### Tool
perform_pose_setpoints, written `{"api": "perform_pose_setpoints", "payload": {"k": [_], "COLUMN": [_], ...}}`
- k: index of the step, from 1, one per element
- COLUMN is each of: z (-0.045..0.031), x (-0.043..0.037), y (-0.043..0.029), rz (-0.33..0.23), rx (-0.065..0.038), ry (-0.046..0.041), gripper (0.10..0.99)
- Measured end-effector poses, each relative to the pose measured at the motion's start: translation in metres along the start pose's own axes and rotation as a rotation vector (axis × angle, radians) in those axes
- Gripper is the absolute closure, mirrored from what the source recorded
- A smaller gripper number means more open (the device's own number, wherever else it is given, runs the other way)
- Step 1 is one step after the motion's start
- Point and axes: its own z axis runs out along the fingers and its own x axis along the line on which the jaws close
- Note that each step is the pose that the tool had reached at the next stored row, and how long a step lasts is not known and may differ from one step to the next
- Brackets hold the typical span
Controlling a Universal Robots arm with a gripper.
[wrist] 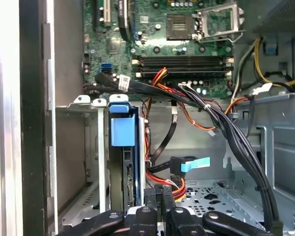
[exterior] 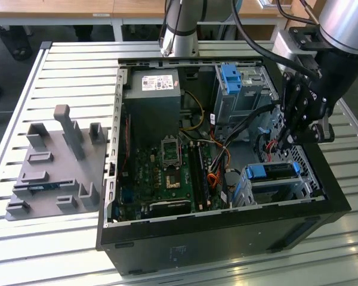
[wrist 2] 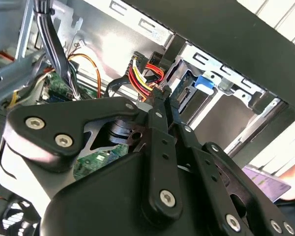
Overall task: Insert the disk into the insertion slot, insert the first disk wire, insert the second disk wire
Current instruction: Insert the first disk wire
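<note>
Blue-framed disk [exterior: 273, 171] is sitting in the insertion slot [exterior: 283, 192] inside the computer case [exterior: 227, 232]; my pincer [exterior: 285, 142] is hanging just beside its end, clamping tight around the red-and-yellow disk wire [wrist 2: 142, 73].

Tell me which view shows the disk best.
The first wrist view: the disk sits mostly unobstructed in the insertion slot, blue carrier toward the camera. The exterior view shows it farther off, from above. In the second wrist view, what seems its blue carrier peeks out.

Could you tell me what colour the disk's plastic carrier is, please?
Bright blue; the disk's carrier shows best in the first wrist view.
</note>
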Motion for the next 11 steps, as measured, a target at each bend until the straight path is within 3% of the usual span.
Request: {"api": "perform_pose_setpoints", "payload": {"k": [11], "z": [0.0033], "x": [0.0091], "y": [0.0020], "rz": [-0.014], "rx": [0.002], "ry": [0.0005], "gripper": [0.918]}}
